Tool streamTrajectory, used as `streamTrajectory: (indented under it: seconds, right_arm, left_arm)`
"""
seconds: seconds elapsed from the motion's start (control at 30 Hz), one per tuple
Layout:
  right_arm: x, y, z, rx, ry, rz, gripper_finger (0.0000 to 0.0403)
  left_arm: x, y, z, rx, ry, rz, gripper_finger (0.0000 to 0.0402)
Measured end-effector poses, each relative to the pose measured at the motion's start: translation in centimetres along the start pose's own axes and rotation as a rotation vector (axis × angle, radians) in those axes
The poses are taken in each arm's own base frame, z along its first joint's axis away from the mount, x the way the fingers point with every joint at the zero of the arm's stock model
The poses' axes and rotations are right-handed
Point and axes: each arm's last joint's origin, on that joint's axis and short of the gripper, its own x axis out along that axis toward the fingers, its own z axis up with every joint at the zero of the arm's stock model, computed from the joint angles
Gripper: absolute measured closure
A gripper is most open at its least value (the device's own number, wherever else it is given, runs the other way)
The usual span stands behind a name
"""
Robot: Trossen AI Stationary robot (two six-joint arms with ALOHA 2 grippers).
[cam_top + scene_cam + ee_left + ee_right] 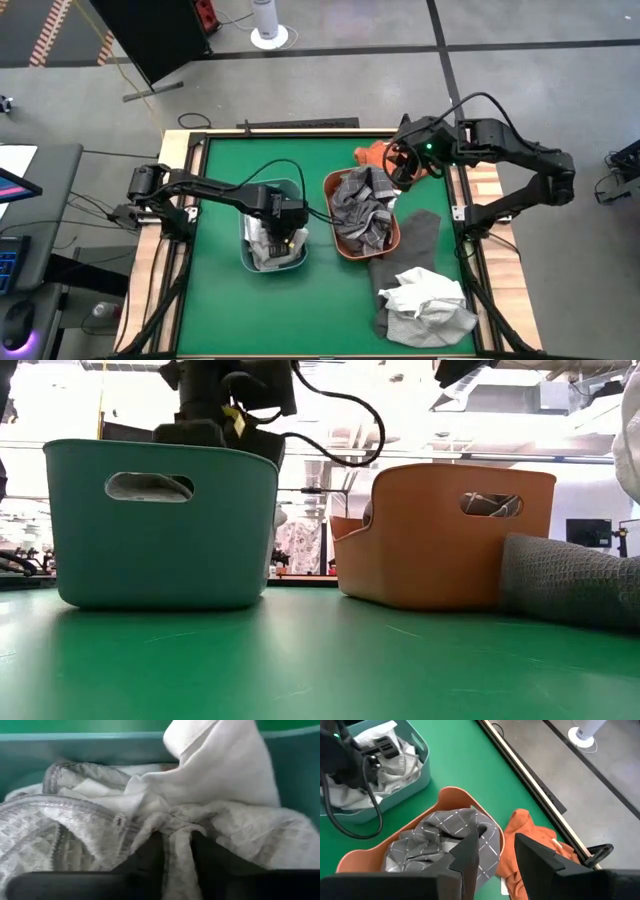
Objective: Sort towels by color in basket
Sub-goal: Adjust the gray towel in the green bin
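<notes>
1. The left gripper [287, 236] reaches down into the teal basket [249, 262], at about 9 o'clock from the table's centre. Its dark fingers [147, 855] stand slightly apart, with a fold of light patterned cloth [176, 850] lying between them; whether they pinch it cannot be told.
2. White and pale grey towels [268, 246] fill the teal basket.
3. The right gripper [403, 168] hovers above the far rim of the orange basket [345, 248], at roughly 1 o'clock from centre, jaws apart and empty.
4. A dark grey towel with a light check [366, 205] is heaped in the orange basket.
5. A rust-orange towel [374, 153] lies on the green table [220, 310] just beyond that basket, at 12 o'clock from it.
6. A dark grey towel [410, 240] stretches along the table at 4 o'clock, touching the orange basket, with a crumpled white towel [428, 305] on its near end.
</notes>
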Motion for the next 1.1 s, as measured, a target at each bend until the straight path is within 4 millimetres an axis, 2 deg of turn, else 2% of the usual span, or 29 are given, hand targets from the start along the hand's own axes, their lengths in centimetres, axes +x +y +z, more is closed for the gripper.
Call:
streamTrajectory:
  seconds: [0.2, 0.33, 0.47, 0.57, 0.7, 0.8, 0.93, 1.1]
  right_arm:
    - [0.0, 0.0, 0.0, 0.002, -0.001, 0.000, 0.0248]
    - [0.0, 0.0, 0.0, 0.003, -0.001, 0.000, 0.0248]
    - [0.0, 0.0, 0.0, 0.006, -0.001, 0.000, 0.0248]
    - [0.0, 0.0, 0.0, 0.012, -0.002, 0.000, 0.0248]
    - [0.0, 0.0, 0.0, 0.028, -0.002, 0.001, 0.0248]
    - [-0.1, 0.2, 0.0, 0.027, -0.003, 0.009, 0.0248]
    - [-0.2, 0.6, -0.1, 0.020, -0.004, 0.022, 0.0248]
    - [-0.4, 0.9, -0.2, 0.031, -0.005, 0.033, 0.0248]
  left_arm:
    - [-3.3, -0.3, 0.7, 0.004, -0.015, -0.026, 0.0208]
    - [-5.3, -0.4, 0.7, 0.021, -0.039, -0.029, 0.0164]
    - [-7.6, -0.7, 1.1, 0.060, -0.169, -0.050, 0.0151]
    - [-8.1, -1.2, 1.8, 0.140, -0.270, -0.061, 0.0151]
    - [-6.6, -1.5, 3.1, 0.206, -0.336, -0.062, 0.0157]
    - [-4.4, -1.4, 3.8, 0.227, -0.321, -0.070, 0.0164]
    - [-2.9, -1.4, 4.2, 0.265, -0.281, -0.092, 0.0179]
    - [-1.5, -1.4, 3.8, 0.307, -0.186, -0.118, 0.0228]
